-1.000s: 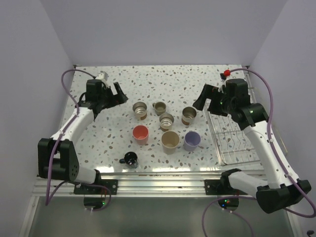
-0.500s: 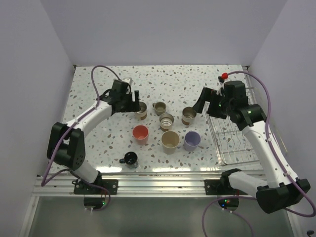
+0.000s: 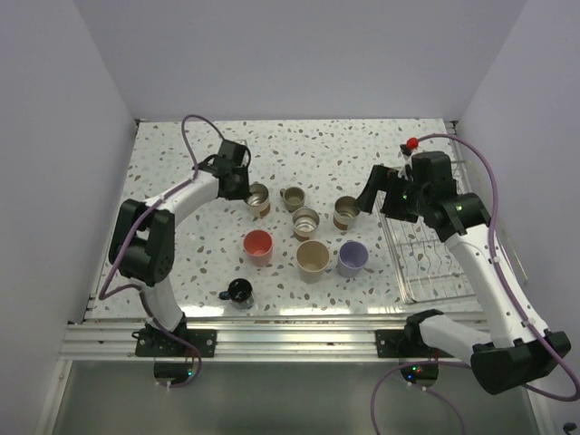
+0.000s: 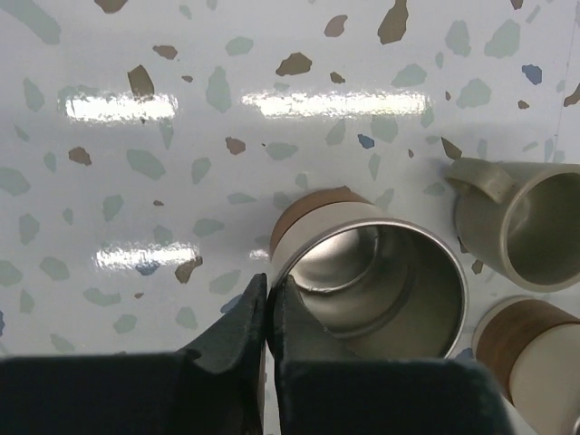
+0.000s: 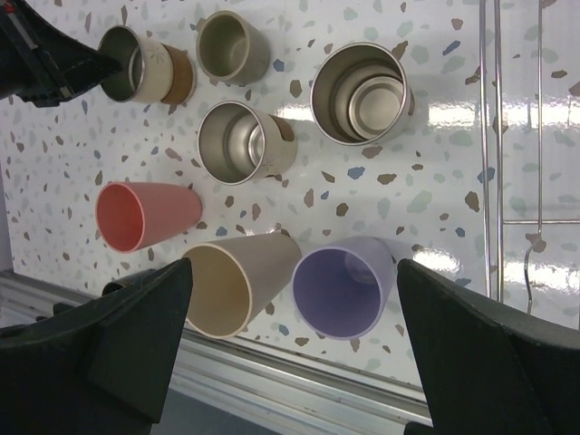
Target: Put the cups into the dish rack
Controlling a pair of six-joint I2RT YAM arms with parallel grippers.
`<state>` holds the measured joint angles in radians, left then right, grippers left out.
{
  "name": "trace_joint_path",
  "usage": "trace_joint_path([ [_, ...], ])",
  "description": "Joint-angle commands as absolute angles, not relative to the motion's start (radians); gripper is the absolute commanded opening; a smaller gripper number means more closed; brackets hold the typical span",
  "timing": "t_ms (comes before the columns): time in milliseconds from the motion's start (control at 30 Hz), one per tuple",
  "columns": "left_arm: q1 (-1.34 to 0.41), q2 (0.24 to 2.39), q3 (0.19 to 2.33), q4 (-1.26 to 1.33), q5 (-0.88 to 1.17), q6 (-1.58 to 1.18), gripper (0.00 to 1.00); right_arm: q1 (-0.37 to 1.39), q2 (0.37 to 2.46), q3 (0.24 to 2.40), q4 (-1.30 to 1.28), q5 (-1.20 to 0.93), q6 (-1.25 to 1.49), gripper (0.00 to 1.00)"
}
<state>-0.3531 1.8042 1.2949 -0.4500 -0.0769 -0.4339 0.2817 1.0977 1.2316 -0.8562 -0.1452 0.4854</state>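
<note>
Pinching the wall of a steel cup with a brown band, the left fingers are clamped on its rim, one outside and one just inside the mouth, as the left wrist view shows. That cup stands upright on the speckled tabletop at the far left of the cluster. A beige mug stands just beside it on the right, apart from it, with its handle on the side toward the cup. Nearer the middle stands a second steel cup, and further right a third steel cup, the closest of all to the rack. In the near row a red-pink cup, a tan cup and a lavender cup stand side by side, mouths up; whether the tan and lavender ones touch I cannot tell. A small dark blue cup sits alone near the front edge, left of that row. The right fingers hang spread wide apart above the tabletop and hold nothing, between the third steel cup and the rack's left edge. The rack lies along the right side of the tabletop, and every cup in view stands on the tabletop outside it.
</note>
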Motion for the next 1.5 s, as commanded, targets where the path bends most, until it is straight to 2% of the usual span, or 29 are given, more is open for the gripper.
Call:
trace_joint_path([
  [0,-0.353,1.818,1.338,-0.459,-0.086,-0.439,0.00,0.287,1.080,1.229,-0.870,-0.137,0.463,0.98],
  [133,-0.348,1.818,1.379,-0.495,-0.094,-0.427,0.00,0.287,1.104,1.259,-0.864,-0.158,0.463,0.98],
  [267,-0.313,1.789,1.535,-0.555,-0.075,-0.426,0.00,0.287,1.163,1.362,-0.812,-0.256,0.495,0.98],
  [367,-0.243,1.729,1.577,-0.502,0.087,-0.491,0.00,0.287,1.227,1.456,-0.702,-0.395,0.587,0.98],
  [400,-0.221,1.709,1.568,-0.464,0.217,-0.515,0.00,0.285,1.241,1.469,-0.654,-0.434,0.621,0.98],
  [567,-0.146,1.589,1.416,-0.019,0.604,-0.808,0.00,0.287,1.308,1.447,-0.184,-0.621,0.980,0.98],
  [700,-0.149,1.551,1.307,0.445,0.825,-1.116,0.00,0.287,1.376,1.460,-0.014,-0.649,1.112,0.98],
  [733,-0.153,1.540,1.295,0.592,0.836,-1.215,0.00,0.291,1.391,1.495,-0.009,-0.655,1.118,0.98],
  [833,-0.161,1.537,1.299,0.719,0.859,-1.316,0.00,0.301,1.439,1.543,-0.003,-0.667,1.127,0.98],
  [1467,-0.256,1.597,1.309,0.949,0.830,-1.517,0.00,0.396,1.505,1.617,0.092,-0.652,1.126,0.98],
])
